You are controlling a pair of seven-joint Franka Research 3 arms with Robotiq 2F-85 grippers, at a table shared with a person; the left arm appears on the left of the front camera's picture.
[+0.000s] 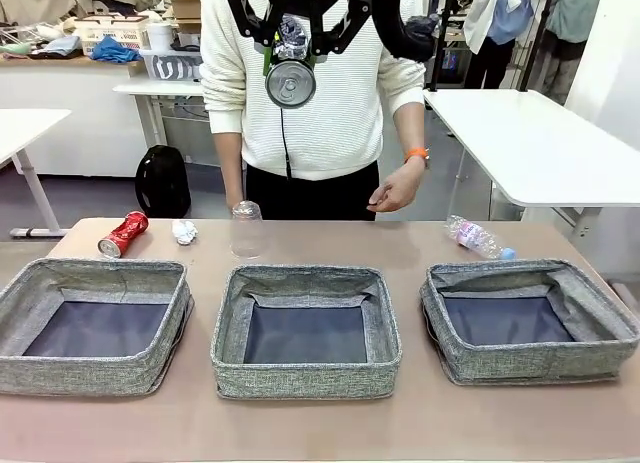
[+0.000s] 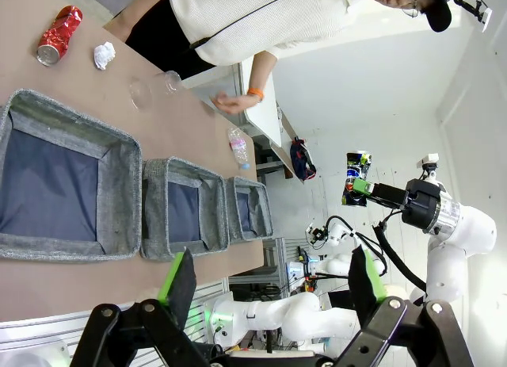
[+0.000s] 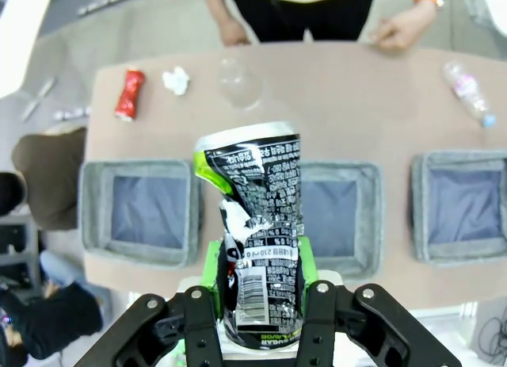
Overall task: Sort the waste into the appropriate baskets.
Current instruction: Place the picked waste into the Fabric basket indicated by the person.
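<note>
My right gripper [image 3: 257,276] is shut on a dark crushed can [image 3: 255,216], held high over the table. From the front, that can [image 1: 290,78] hangs in the right gripper [image 1: 291,51] before the person's chest. Three grey baskets [image 1: 90,375] [image 1: 305,380] [image 1: 530,361] line the near side. Beyond them lie a crushed red can [image 1: 123,233], a white paper ball [image 1: 184,231], a clear plastic cup [image 1: 246,228] standing upside down, and a clear bottle [image 1: 475,236] with a blue cap. My left gripper [image 2: 273,288] is open and holds nothing, well off the table's end.
A person stands at the far edge, one hand [image 1: 395,193] hovering above the table near the bottle. White tables [image 1: 540,133] stand behind to either side, and a black bag [image 1: 163,181] sits on the floor at left.
</note>
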